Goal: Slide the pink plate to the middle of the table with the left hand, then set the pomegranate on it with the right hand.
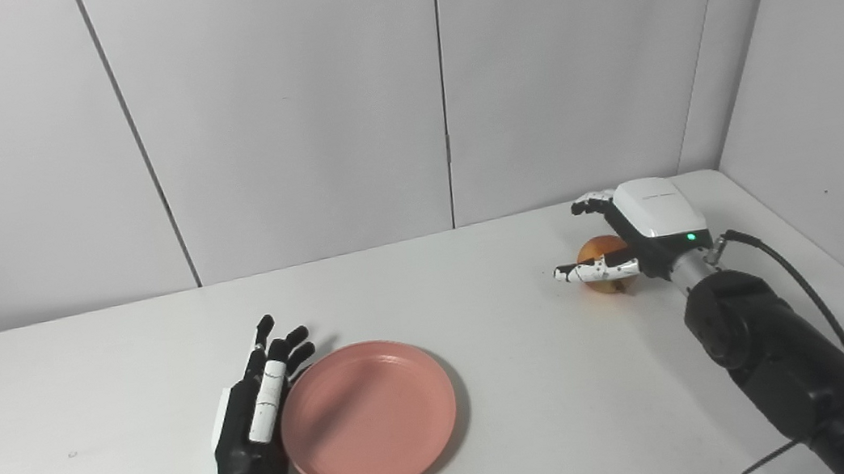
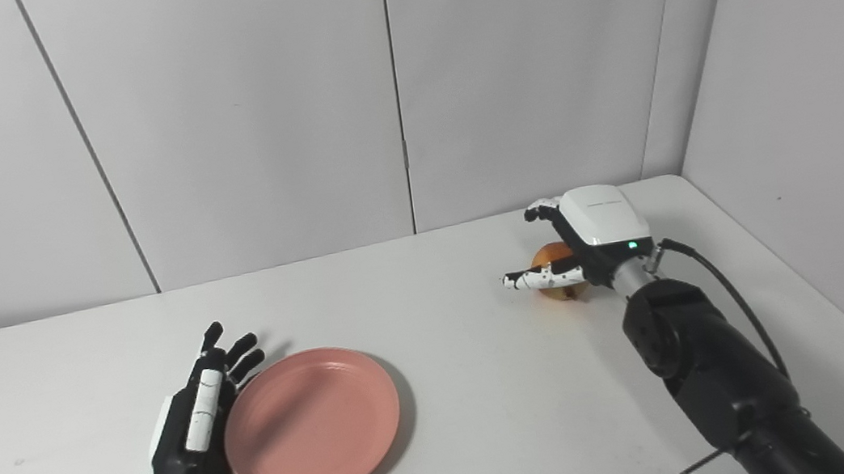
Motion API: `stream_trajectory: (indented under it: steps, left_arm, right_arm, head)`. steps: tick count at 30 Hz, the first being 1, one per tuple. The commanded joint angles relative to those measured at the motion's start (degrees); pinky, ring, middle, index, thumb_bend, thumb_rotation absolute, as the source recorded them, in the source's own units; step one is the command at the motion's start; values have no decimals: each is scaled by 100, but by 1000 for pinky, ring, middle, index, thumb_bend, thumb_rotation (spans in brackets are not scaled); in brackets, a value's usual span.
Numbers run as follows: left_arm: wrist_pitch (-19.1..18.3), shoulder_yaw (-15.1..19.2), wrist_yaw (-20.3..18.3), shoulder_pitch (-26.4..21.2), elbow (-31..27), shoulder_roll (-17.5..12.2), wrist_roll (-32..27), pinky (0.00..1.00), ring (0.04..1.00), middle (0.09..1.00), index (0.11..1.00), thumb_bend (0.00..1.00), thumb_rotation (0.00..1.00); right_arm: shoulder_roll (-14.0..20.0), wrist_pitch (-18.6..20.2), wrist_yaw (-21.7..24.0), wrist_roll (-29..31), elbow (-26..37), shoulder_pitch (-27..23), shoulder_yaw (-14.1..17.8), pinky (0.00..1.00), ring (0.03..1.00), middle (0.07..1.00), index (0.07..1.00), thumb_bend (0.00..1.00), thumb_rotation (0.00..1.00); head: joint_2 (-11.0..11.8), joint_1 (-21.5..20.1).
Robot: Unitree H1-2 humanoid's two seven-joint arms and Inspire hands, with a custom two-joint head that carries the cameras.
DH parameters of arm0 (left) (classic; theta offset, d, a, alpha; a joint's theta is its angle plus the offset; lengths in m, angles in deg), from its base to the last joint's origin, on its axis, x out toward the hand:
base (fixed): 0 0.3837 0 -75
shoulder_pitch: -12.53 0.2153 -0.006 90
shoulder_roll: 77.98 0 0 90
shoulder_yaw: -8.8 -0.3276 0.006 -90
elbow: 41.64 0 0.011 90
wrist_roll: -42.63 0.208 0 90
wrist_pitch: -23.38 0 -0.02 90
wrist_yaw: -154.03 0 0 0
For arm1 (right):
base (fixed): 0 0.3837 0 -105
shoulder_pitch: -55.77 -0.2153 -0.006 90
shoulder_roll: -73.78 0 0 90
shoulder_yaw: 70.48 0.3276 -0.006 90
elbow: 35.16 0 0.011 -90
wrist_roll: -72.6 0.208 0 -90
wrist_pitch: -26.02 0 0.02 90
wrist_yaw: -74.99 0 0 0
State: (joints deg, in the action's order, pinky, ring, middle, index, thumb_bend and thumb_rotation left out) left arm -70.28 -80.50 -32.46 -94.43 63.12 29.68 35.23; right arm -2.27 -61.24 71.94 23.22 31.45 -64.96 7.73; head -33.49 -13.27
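Robot test cell, lab-like: bare white table [image 1: 474, 263] with rounded corners, boxed in by plain grey-white partition panels [image 1: 275, 109] with seams; no household furnishings visible.

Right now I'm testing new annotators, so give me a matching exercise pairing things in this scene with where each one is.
Things:
1. pink plate
2. pomegranate
3. left hand
4. right hand

Places:
A. over the fruit, fingers apart
B. flat against the plate's left rim
C. far right of the table, under a hand
D. near the table's middle, empty

Pairs: 1-D, 2-C, 3-B, 4-A
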Motion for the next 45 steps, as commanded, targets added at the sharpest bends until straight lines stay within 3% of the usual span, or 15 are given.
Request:
stream_trajectory:
  steps: [1,12,23,33,45]
  left_arm:
    - [-121,-30,41,10,-62,37,3,808,859,860,976,889,766]
    - [-149,-72,60,26,-75,43,51,802,855,853,979,869,776]
    - [-253,-120,121,74,-197,53,74,814,840,846,981,875,776]
    - [-265,-110,106,62,-162,32,49,820,837,846,981,884,774]
    - [-365,-152,84,126,-332,-10,72,822,824,825,988,867,779]
  right_arm:
    - [135,-55,-154,40,51,-400,13,683,720,751,724,831,729]
    - [89,142,30,113,-358,-640,-165,670,719,764,736,838,753]
    - [-74,208,-113,261,-975,-727,-246,641,703,750,724,834,762]
    - [-122,328,-128,336,-970,-653,-275,646,697,747,734,837,765]
    - [-180,626,-12,406,-908,-477,-345,577,684,749,736,824,733]
  head:
    - [-4,6]
    - [-27,78]
    - [-80,113]
    - [-86,103]
    - [-161,145]
